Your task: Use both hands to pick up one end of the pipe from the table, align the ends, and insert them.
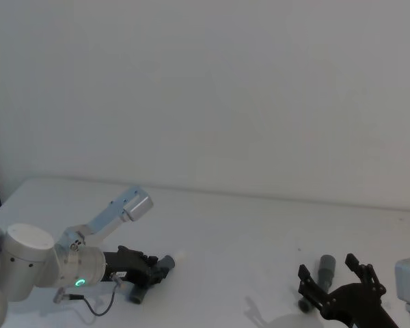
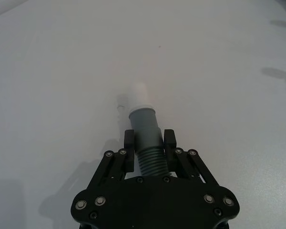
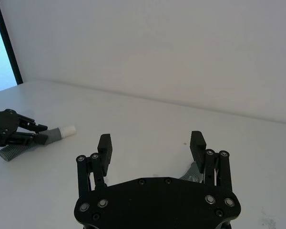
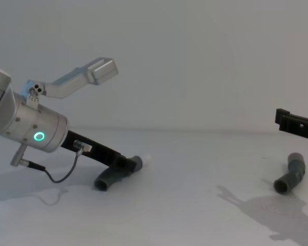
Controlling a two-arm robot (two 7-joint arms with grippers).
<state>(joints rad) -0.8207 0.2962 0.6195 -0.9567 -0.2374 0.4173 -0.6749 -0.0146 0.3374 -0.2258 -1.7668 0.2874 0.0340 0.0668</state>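
Observation:
My left gripper [image 1: 152,268] lies low over the table [image 1: 246,225], shut on the ribbed part of the white-tipped pipe piece [image 2: 144,125]. That piece's white plug tip [image 2: 140,92] points forward past the fingers [image 2: 129,143]. Its bent rear end [image 4: 103,183] rests on the table. The other pipe piece [image 1: 326,268], with its grey socket collar, lies at the front right. Over it my right gripper [image 3: 150,143] hovers open, clear of the piece [image 4: 290,175], which shows partly behind one finger [image 3: 196,141].
A plain pale wall [image 1: 212,89] rises behind the table's far edge. A dark vertical strip [image 3: 7,45] stands at the far left. A thin cable [image 4: 61,171] loops from my left wrist to my left gripper. Bare white surface lies between the two pipe pieces.

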